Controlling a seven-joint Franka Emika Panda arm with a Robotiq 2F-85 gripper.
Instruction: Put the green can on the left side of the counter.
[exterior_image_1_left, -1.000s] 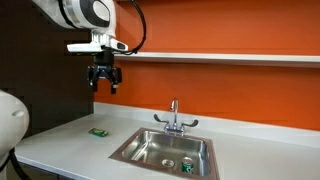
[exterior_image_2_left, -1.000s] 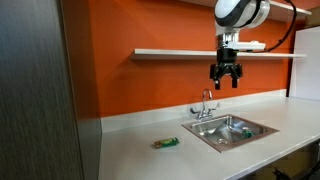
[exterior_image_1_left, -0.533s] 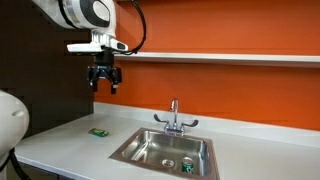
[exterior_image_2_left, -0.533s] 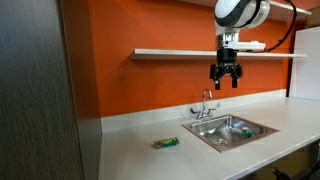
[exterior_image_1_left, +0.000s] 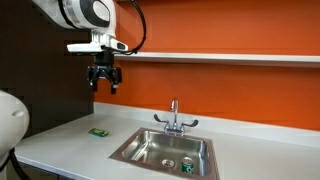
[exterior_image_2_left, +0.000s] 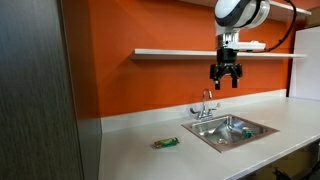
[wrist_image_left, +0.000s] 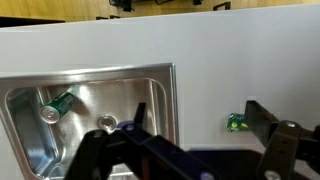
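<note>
Standing upright, as far as the wrist view shows, the small green cylindrical can (wrist_image_left: 57, 105) with a pale silvery top is found down in the basin of the stainless steel sink (wrist_image_left: 120, 88), not on the long pale grey-white surface (exterior_image_1_left: 60, 140) into which that sink is set. The chrome faucet (exterior_image_1_left: 174, 114) stands at the basin's rear edge. The black pincer (exterior_image_1_left: 104, 84) is held high above the surface, well apart from the can, with its fingers spread and nothing between them.

The step in hand is judged to be the approach: nothing has been grasped yet. A descent into the basin is called for next, with the fingers lined up across the can's round body so that it is not knocked over.

Care is needed at the sink walls and the faucet, which narrow the room around the can. The thin white wall shelf (exterior_image_1_left: 220, 58) juts out at pincer height. Beside the sink, bare surface is left open around the flat green rectangular item (exterior_image_1_left: 98, 132), and room for setting down is offered there.
</note>
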